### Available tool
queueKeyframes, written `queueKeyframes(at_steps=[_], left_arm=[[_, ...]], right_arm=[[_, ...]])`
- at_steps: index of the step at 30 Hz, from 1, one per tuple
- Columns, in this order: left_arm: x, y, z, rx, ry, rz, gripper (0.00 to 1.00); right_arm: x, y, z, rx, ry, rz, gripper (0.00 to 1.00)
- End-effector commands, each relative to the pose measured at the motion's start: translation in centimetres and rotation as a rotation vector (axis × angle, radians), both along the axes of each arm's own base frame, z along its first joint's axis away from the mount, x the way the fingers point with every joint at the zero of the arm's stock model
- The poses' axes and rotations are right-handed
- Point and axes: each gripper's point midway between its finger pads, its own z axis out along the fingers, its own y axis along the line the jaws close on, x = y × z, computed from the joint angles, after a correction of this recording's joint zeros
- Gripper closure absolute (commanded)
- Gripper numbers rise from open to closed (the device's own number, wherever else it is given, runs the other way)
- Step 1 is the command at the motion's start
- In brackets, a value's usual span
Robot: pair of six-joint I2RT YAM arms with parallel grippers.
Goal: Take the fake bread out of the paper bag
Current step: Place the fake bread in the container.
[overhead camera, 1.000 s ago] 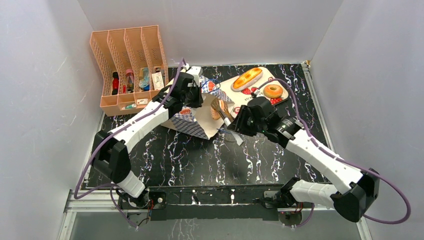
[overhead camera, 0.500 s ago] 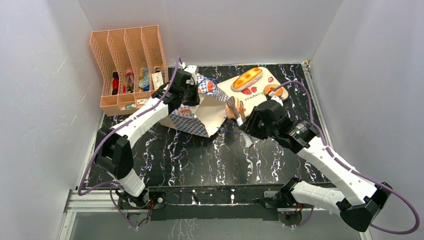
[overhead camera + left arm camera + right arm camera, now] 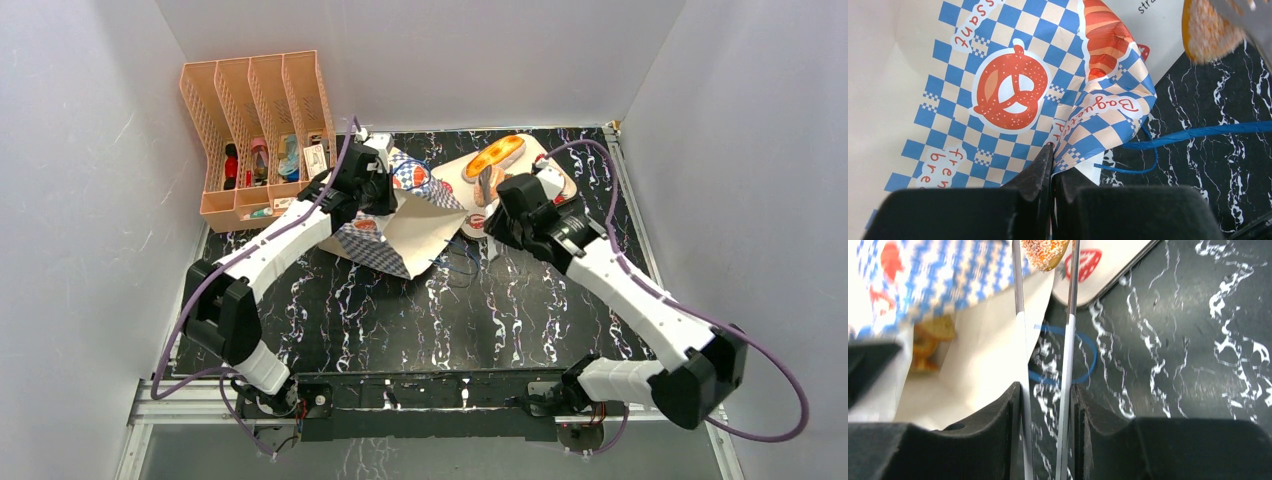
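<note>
Fake bread roll [image 3: 487,183] hangs over the white board [image 3: 455,165], from above. Left wrist: left end effector [image 3: 1052,162] clamps the paper bag [image 3: 1008,95] edge (anchoring it, presumably). Right wrist: right end effector [image 3: 1045,257] holds the tongs gripping the roll; another piece [image 3: 930,337] lies inside.

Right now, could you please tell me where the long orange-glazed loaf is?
In the top view, the loaf lies on the white strawberry tray, far centre-right, just right of the paper bag.

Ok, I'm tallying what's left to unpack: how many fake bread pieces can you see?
3. A glazed loaf on the strawberry tray, a seeded roll held in the tongs, and a brown piece inside the paper bag. Others may be hidden.
</note>
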Motion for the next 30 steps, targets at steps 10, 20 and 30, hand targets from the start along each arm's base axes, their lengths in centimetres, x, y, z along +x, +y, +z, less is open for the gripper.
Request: queueKeyframes(at_steps=[10, 20, 30], left_arm=[[-3.2, 2.1, 4.6, -0.007, -0.062, -0.026, 1.00], [-4.3, 2.0, 4.9, -0.022, -0.061, -0.060, 1.00], [-4.4, 1.5, 5.2, -0.048, -0.071, -0.062, 1.00]], right_arm=[[15.0, -5.0, 1.5, 0.055, -0.180, -0.152, 1.00], [19.2, -7.0, -2.1, 0.054, -0.143, -0.197, 1.00], [19.1, -8.0, -4.4, 0.049, -0.090, -0.200, 0.84]])
